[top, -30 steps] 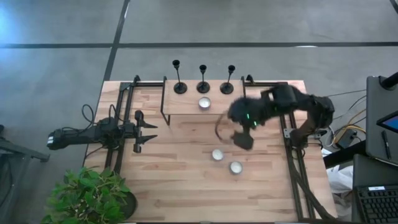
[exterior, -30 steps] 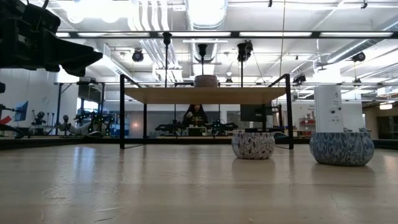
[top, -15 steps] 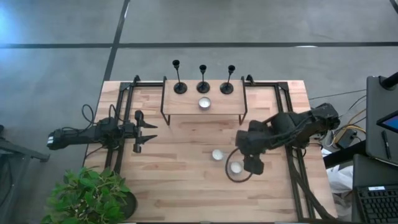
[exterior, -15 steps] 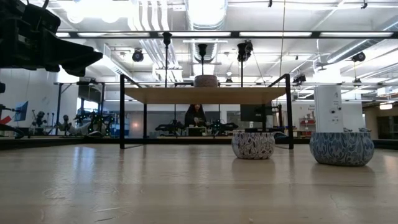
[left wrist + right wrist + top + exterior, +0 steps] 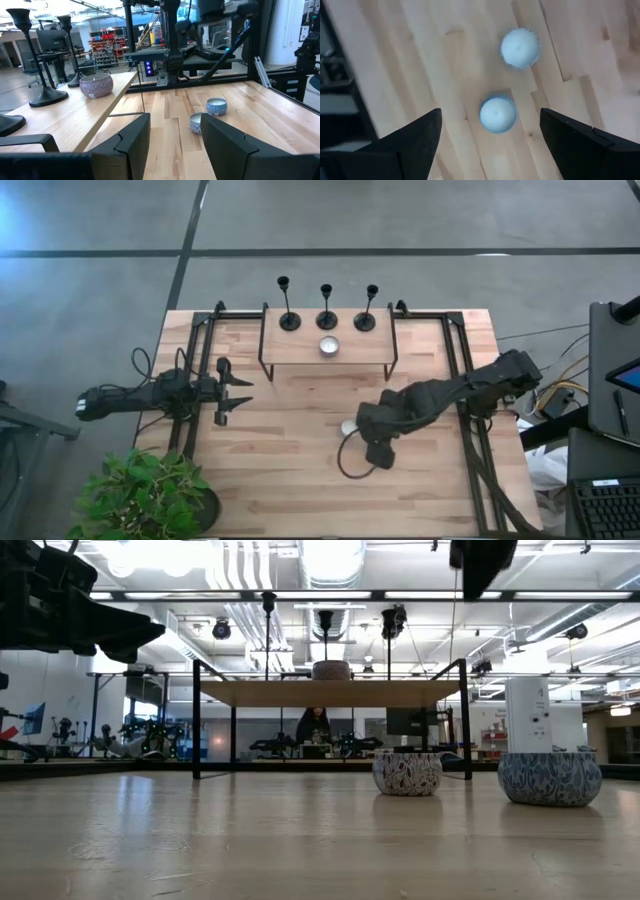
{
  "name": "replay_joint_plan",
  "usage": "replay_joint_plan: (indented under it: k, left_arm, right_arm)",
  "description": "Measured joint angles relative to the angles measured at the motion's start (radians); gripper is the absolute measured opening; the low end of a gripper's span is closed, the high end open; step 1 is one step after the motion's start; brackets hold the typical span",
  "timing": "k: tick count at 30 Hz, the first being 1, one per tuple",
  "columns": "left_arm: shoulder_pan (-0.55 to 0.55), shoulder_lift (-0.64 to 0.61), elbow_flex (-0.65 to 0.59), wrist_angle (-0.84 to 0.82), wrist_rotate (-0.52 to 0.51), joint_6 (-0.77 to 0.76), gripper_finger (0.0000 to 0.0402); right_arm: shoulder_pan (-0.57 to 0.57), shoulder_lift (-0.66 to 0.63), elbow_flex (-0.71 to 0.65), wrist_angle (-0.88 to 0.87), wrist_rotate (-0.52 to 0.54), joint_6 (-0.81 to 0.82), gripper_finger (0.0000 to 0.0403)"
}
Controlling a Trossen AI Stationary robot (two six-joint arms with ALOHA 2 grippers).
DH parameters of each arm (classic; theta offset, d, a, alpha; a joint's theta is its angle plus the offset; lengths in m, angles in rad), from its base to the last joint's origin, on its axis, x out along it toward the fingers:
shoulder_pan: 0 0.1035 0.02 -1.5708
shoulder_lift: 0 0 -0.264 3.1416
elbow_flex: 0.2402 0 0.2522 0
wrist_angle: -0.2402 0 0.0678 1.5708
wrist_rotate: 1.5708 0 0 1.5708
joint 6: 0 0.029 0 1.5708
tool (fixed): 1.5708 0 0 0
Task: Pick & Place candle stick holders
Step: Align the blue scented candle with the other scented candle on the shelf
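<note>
Three black candle stick holders (image 5: pixel 290 321) (image 5: pixel 327 320) (image 5: pixel 365 321) stand upright on their round bases on a raised wooden shelf (image 5: pixel 300 352) at the table's far side. They also show in the low view (image 5: pixel 268 630) and in the left wrist view (image 5: pixel 30 55). My right gripper (image 5: pixel 490 116) is open and empty. It hangs over the table's middle right (image 5: pixel 375 445), pointing down above two small white candle tins (image 5: pixel 520 47) (image 5: pixel 497 114). My left gripper (image 5: pixel 172 130) is open and empty at the table's left (image 5: pixel 235 392).
A third candle tin (image 5: pixel 329 345) sits on the shelf in front of the holders. The two tins on the table also show in the low view (image 5: pixel 407 772) (image 5: pixel 549 778). Black frame rails (image 5: pixel 200 380) (image 5: pixel 470 410) run along both sides. A potted plant (image 5: pixel 145 495) stands at the near left corner.
My right gripper has swung from just in front of the shelf toward the table's near edge, then a little toward the left. It now stands over the two candle tins and shows at the top of the low view. The holders have not moved.
</note>
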Motion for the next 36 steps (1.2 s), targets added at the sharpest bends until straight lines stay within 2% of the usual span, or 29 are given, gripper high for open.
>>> replay_joint_plan:
  k: [7,12,18,24,31,36]
  left_arm:
    - [0.000,0.000,0.000,0.000,0.000,0.000,0.0181]
    - [0.000,0.000,0.000,-0.001,0.000,0.000,0.0181]
    - [0.000,0.000,0.000,-0.001,0.000,0.000,0.0181]
    - [0.000,0.000,0.000,-0.001,0.000,0.000,0.0181]
    - [0.000,0.000,0.000,-0.001,0.000,0.000,0.0181]
    - [0.000,0.000,0.000,-0.001,0.000,0.000,0.0181]
  right_arm:
    - [-0.096,0.000,-0.142,0.239,-0.082,-0.018,0.0329]
    - [-0.133,0.001,-0.193,0.197,-0.140,-0.037,0.0330]
    - [-0.056,0.000,-0.268,0.164,-0.158,-0.071,0.0327]
    - [0.026,0.000,-0.335,0.241,-0.149,-0.042,0.0325]
    - [0.103,-0.001,-0.359,0.310,-0.021,-0.090,0.0333]
    - [0.108,-0.001,-0.376,0.308,-0.008,-0.089,0.0347]
